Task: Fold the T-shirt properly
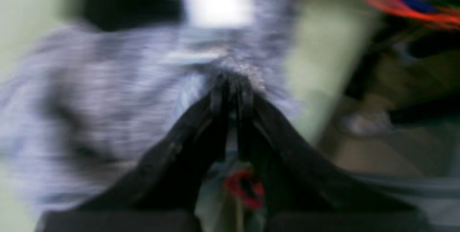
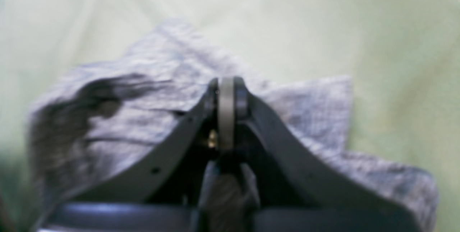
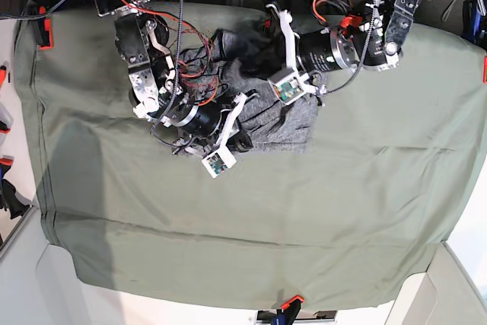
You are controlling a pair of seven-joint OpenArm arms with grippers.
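The left gripper (image 1: 231, 81) is pinching the limp, light T-shirt (image 3: 293, 123); hems are offering firmest hold.

Grey T-shirt (image 3: 251, 226) below both arms.

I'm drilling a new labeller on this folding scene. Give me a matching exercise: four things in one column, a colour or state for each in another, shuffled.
Things:
1. T-shirt
2. table cloth
3. left claw
4. right claw

Descriptions:
a. plain olive green, spread flat
b. heathered grey, bunched up
c. closed, seen in a sharp wrist view
d. pinched on grey fabric, seen in a motion-blurred wrist view

Pairs: 1-b, 2-a, 3-d, 4-c
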